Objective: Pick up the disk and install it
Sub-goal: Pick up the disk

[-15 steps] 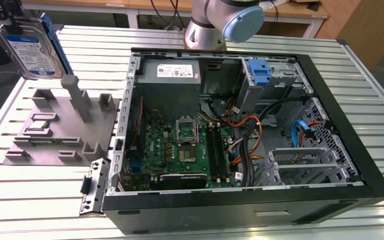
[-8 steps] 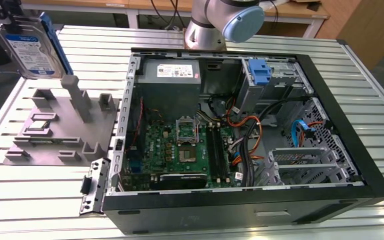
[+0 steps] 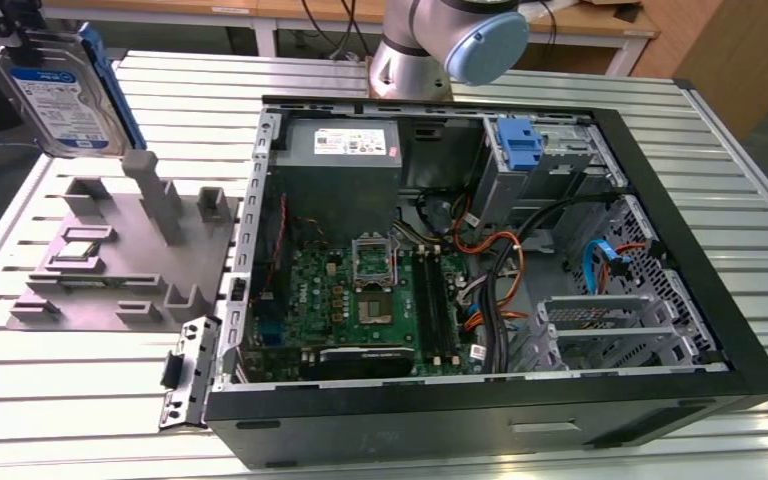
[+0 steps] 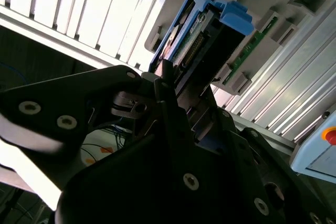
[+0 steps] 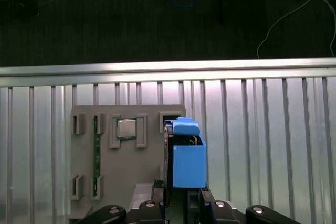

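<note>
The disk, a silver drive with a blue-and-white label and blue rails, hangs upright above the grey fixture at the exterior view's far left. My gripper is shut on its upper end. In the second wrist view the disk points edge-on away from the gripper, whose black fingers clamp both faces. The first wrist view shows the disk's blue rail rising from the gripper, over the fixture.
An open computer case lies on the slatted metal table, with a drive bay holding a blue bracket, a power supply, a motherboard and cables. The fixture holds a processor chip and a green memory stick. The arm's base stands behind the case.
</note>
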Available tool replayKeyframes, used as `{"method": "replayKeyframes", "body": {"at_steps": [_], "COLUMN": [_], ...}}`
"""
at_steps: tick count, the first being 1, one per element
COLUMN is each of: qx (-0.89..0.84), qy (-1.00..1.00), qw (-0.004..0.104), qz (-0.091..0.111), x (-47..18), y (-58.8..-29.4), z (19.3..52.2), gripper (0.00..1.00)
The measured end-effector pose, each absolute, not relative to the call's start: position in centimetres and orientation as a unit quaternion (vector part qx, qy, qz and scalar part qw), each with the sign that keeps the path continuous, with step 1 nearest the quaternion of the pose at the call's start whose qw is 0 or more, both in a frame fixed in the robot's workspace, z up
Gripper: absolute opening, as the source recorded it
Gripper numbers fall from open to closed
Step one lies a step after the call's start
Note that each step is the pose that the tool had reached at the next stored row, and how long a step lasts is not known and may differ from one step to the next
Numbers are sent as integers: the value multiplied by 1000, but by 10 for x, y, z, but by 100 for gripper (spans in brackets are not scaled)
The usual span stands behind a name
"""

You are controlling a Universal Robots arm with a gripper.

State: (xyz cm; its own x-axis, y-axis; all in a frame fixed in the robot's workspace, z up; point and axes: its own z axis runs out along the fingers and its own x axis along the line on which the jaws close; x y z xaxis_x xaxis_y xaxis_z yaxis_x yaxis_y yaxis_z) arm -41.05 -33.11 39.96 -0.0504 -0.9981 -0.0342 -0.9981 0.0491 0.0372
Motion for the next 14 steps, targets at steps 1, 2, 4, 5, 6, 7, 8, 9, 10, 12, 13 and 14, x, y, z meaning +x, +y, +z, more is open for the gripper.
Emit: {"method": "replayKeyframes", "body": {"at_steps": [1,2,4,5,6,7,8,9,10,12,13,14], "qx": [689,689,689,689,689,689,689,689,689,689,689,689], "qy": [-724,-724,-724,-724,-724,-724,-724,-724,-724,-724,-724,-724], "qw": [0,0,1,0,1,0,0,0,0,0,0,0], "qz": [-25,-25,-25,-25,-25,-25,-25,-25,-25,-25,-25,-25], "x": [-411,-411,-411,-410,-410,-411,-411,-411,-411,-410,-411,-411], "y": [-331,-331,-331,-331,-331,-331,-331,-331,-331,-331,-331,-331], "z": [400,400,401,402,403,404,406,408,410,414,416,418], "gripper": [35,35,35,35,35,35,35,35,35,35,35,35]}}
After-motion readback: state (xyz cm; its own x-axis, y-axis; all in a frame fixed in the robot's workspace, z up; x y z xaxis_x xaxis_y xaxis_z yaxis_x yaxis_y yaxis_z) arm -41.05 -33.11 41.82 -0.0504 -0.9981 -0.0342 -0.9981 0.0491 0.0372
